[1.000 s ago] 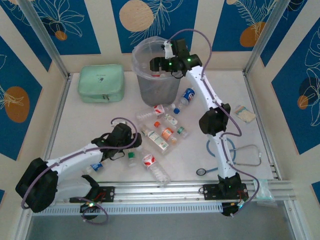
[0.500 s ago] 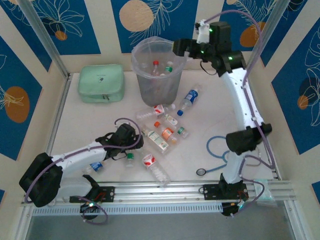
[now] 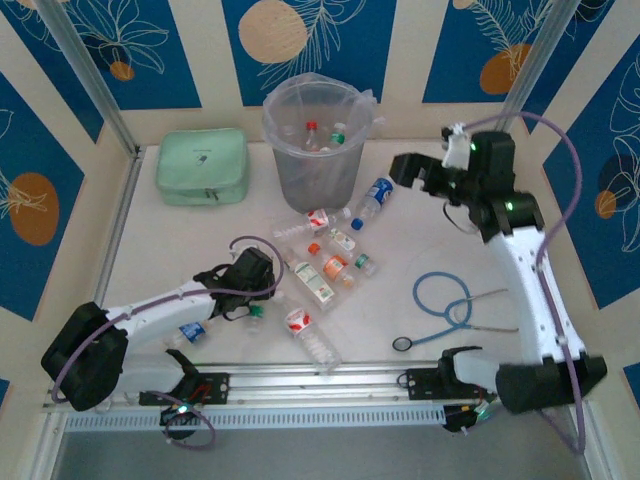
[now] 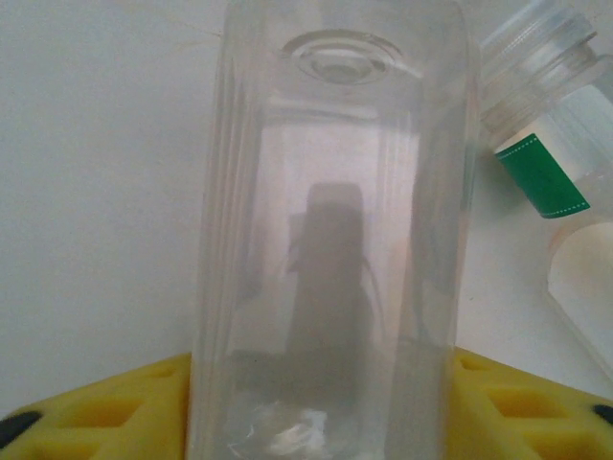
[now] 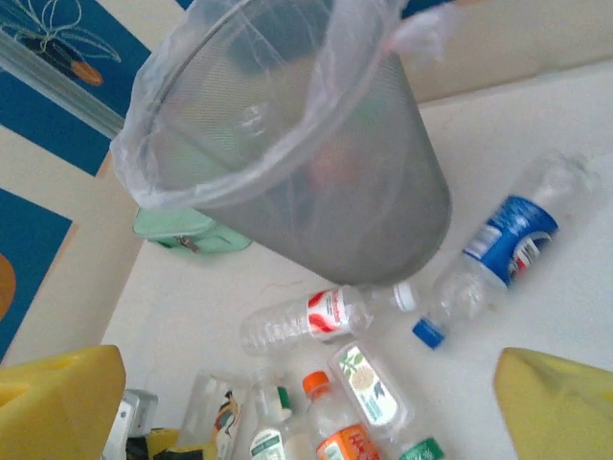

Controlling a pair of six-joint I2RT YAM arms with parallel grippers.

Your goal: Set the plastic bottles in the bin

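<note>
From above, the bin (image 3: 312, 185) stands at the far middle of the tabletop (image 3: 170, 240), and a few bottles (image 3: 311, 128) are inside it. The other bottles lie loose in front of the bin. A blue-label bottle (image 3: 376, 195) is near its right side, a red-label bottle (image 3: 318, 219) is just before it, and a group (image 3: 330, 265) is nearer to the arms. The left tool (image 3: 256, 297) is low on the tabletop at a green-cap bottle (image 3: 258, 313); from here I cannot tell its grip. The right tool (image 3: 405, 170) hangs in the air to the right of the bin. A green case (image 3: 202, 167) lies left of the bin, and a stethoscope (image 3: 455, 300) lies near the right arm.

In the left wrist view, the left tool (image 4: 326, 412) is closing on a clear bottle (image 4: 335, 211). Its yellow fingers (image 4: 96, 417) lie at both sides of this bottle. A green-label bottle (image 4: 541, 172) lies just beside it on the right.

In the right wrist view, the right tool (image 5: 302, 374) is wide open, with nothing between its fingers (image 5: 57, 407). Beyond it are the bin (image 5: 374, 201), the blue-label bottle (image 5: 508, 240) and the red-label bottle (image 5: 321, 316).
</note>
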